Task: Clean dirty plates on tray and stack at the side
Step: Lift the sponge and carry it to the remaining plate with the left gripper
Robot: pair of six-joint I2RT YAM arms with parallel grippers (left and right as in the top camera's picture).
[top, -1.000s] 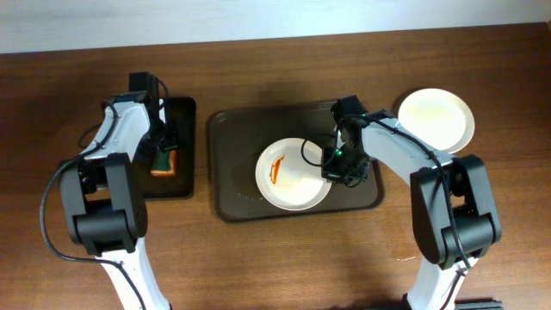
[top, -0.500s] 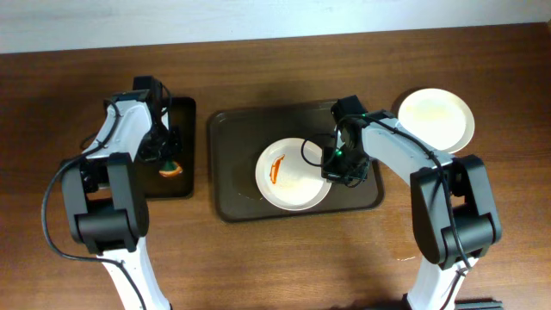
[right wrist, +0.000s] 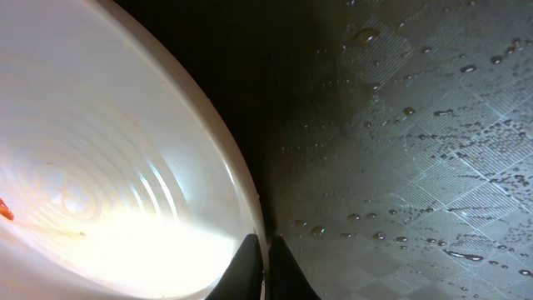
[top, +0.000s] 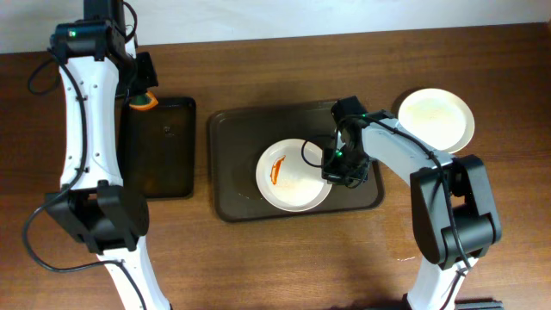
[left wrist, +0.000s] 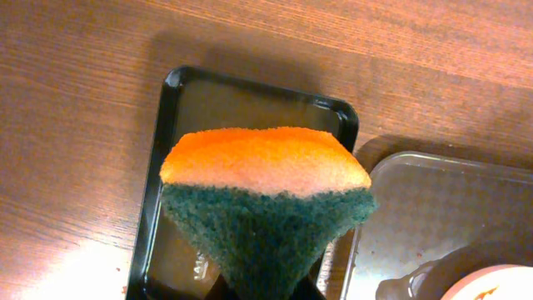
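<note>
One white plate (top: 293,175) with an orange-red smear lies on the dark brown tray (top: 232,138). My right gripper (top: 334,169) is shut on its right rim; in the right wrist view the fingertips (right wrist: 250,262) pinch the plate (right wrist: 108,167) edge over the wet tray (right wrist: 416,125). My left gripper (top: 140,93) is raised at the back left, shut on an orange-and-green sponge (top: 143,102). The sponge (left wrist: 266,192) covers the middle of the left wrist view and hides the gripper (left wrist: 266,290) tips. A plain white plate (top: 436,119) rests on the table right of the tray.
A smaller black tray (top: 159,146) sits left of the brown tray, with nothing on it; it shows under the sponge in the left wrist view (left wrist: 166,167). The brown tray (left wrist: 416,217) lies to its right there. Water drops dot the brown tray floor.
My left gripper has shut on the sponge and lifted it off the black tray, up and toward the back. The right arm and the smeared plate have not moved.
</note>
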